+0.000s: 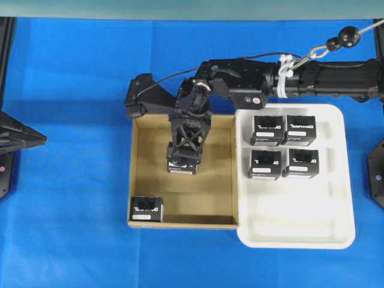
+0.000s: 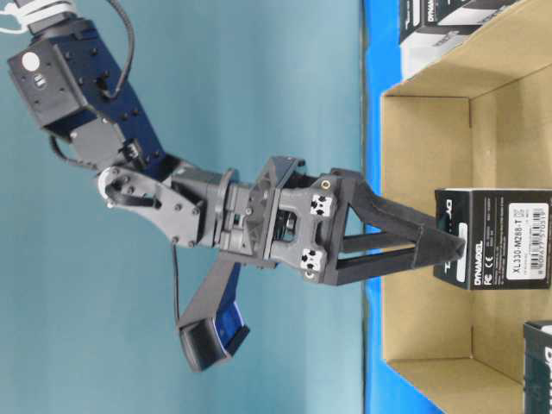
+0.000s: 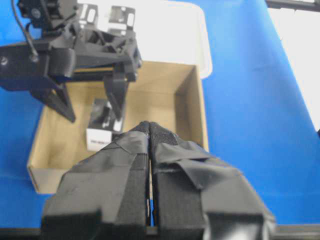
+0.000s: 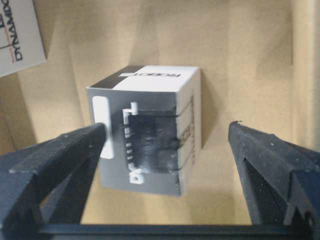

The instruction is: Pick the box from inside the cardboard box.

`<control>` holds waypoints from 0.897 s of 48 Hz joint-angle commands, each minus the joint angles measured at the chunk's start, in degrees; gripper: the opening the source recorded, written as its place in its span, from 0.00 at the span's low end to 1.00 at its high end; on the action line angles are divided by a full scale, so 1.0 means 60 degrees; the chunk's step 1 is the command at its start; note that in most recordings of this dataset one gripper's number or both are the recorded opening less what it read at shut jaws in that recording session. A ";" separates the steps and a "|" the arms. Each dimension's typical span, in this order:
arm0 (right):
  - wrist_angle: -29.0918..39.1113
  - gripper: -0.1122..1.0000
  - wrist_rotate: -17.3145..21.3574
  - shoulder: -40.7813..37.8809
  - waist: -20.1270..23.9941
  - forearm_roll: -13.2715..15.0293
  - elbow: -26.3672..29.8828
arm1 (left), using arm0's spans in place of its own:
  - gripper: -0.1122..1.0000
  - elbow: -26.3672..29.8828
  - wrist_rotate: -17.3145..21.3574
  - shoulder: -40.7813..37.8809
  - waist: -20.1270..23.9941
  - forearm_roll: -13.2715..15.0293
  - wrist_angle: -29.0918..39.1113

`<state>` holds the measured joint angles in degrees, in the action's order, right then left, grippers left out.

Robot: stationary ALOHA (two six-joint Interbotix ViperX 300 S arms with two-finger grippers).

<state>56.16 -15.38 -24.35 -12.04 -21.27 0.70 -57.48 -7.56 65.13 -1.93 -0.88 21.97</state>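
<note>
Inside the big shallow brown cardboard box [image 1: 144, 180], the right hand [image 1: 182, 162] hangs wide open around a small black box [image 4: 145, 130], gripping nothing; the left hand [image 3: 150, 131] is pinched shut, empty.

A plain brown corrugated cardboard carton [image 1: 225, 174] sits at the middle of the overhead frame on a bright blue tabletop [image 1: 66, 204]. The small black cuboid boxes [image 1: 147, 209] carry white logo lettering and a white label strip. A glossy white plastic tray [image 1: 336, 180] lies at the right. The robot arm [image 1: 240, 81] at the top is matte black.
</note>
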 commanded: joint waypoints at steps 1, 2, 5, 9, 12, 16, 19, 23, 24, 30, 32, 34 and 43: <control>0.0059 0.99 0.0073 0.0234 0.0073 0.0000 0.0234 | 0.07 0.0249 -0.0015 -0.0059 0.0015 -0.0015 -0.0088; 0.0103 0.99 0.0088 0.0278 0.0059 0.0000 0.0264 | 0.07 0.0249 0.0000 -0.0059 0.0015 -0.0015 -0.0088; 0.0293 0.99 0.0146 0.0396 0.0059 0.0015 0.0396 | 0.07 0.0249 0.0015 -0.0059 0.0000 -0.0015 -0.0088; 0.0630 0.99 0.0190 0.0557 0.0059 0.0015 0.0601 | 0.07 0.0249 0.0029 -0.0059 -0.0029 -0.0015 -0.0088; 0.0996 0.99 0.0205 0.0659 0.0059 0.0015 0.0820 | 0.07 0.0249 0.0029 -0.0059 -0.0029 -0.0015 -0.0088; 0.1714 0.99 0.0234 0.0850 0.0059 0.0103 0.1274 | 0.07 0.0249 0.0044 -0.0044 -0.0044 -0.0015 -0.0088; 0.2256 0.99 0.0249 0.0996 0.0059 0.0322 0.1655 | 0.07 0.0249 0.0044 -0.0059 -0.0029 -0.0015 -0.0103; 0.3091 0.99 0.0498 0.1230 0.0073 0.0820 0.2358 | 0.07 0.0264 0.0029 -0.0059 -0.0029 -0.0015 -0.0088; 0.3267 0.99 0.0586 0.1274 0.0073 0.0967 0.2534 | 0.07 0.0264 0.0029 -0.0059 -0.0029 -0.0015 -0.0088; 0.4365 0.99 0.0850 0.1465 0.0073 0.1831 0.3516 | 0.07 0.0278 0.0015 -0.0044 -0.0029 -0.0015 -0.0088; 0.4702 0.99 0.0879 0.1479 0.0073 0.2021 0.3779 | 0.07 0.0278 0.0015 -0.0044 -0.0029 -0.0015 -0.0088; 0.4951 0.99 0.0894 0.1479 0.0073 0.2036 0.3999 | 0.07 0.0278 0.0015 -0.0044 -0.0029 -0.0015 -0.0088; 0.5156 0.99 0.0952 0.1567 0.0132 0.2036 0.4585 | 0.07 0.0293 -0.0015 -0.0015 -0.0044 -0.0015 -0.0088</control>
<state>86.84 -9.76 -16.00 -11.69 -9.14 26.63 -57.48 -7.56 65.30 -2.02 -0.88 21.88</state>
